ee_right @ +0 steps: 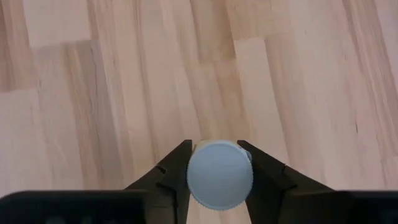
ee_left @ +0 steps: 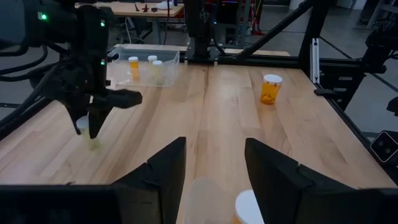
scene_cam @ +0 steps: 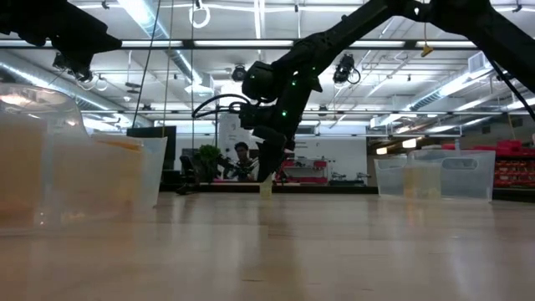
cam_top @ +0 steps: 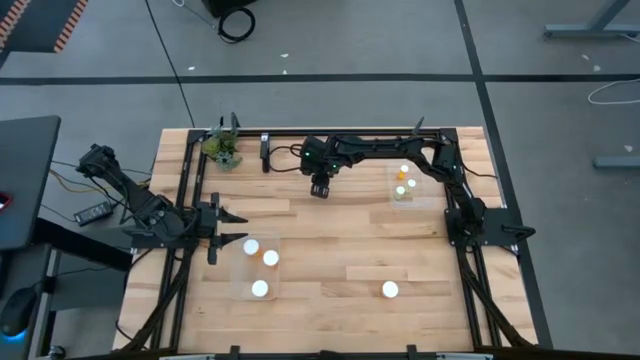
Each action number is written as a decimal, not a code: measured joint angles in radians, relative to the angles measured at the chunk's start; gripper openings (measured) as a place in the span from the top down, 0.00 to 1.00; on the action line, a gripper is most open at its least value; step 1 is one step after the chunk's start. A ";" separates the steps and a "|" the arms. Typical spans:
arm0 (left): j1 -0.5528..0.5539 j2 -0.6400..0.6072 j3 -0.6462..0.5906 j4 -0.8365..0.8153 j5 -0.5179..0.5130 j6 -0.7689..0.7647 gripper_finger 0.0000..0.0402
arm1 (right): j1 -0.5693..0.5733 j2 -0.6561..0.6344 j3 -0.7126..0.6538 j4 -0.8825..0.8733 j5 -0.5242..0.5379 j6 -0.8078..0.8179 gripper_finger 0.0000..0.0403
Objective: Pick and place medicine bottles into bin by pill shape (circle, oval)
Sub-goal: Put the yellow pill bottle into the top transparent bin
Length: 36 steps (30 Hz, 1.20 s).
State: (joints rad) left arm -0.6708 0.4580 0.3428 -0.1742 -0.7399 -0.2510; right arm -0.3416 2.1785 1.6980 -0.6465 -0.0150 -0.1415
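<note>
Gripping a white-capped bottle (ee_right: 219, 173), right fingers (ee_right: 169, 171); left fingers (ee_left: 166, 168) apart.

You are looking at a big robotics lab hall, grey concrete floor (cam_top: 400, 40) with dark tape lines, ceiling light strips (scene_cam: 159, 21), wooden counter (cam_top: 330, 250), a person (scene_cam: 242, 155) seated far behind.

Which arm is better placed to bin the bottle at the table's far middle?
Right. The right gripper already grips that bottle, near the right bin. The left gripper waits open by the left bin.
</note>
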 joint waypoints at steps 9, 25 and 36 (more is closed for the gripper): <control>0.000 0.000 0.000 -0.021 0.000 -0.026 0.57 | 0.004 -0.093 0.009 -0.036 0.026 0.004 0.67; 0.000 0.000 0.000 -0.026 0.000 -0.054 0.57 | 0.005 -0.347 0.009 -0.188 0.070 0.018 0.67; 0.000 0.000 0.000 -0.025 0.001 -0.059 0.57 | 0.005 -0.456 -0.136 -0.254 0.068 0.072 0.67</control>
State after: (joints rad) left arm -0.6707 0.4580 0.3428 -0.1996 -0.7391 -0.3099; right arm -0.3370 1.7226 1.5624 -0.9001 0.0532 -0.0696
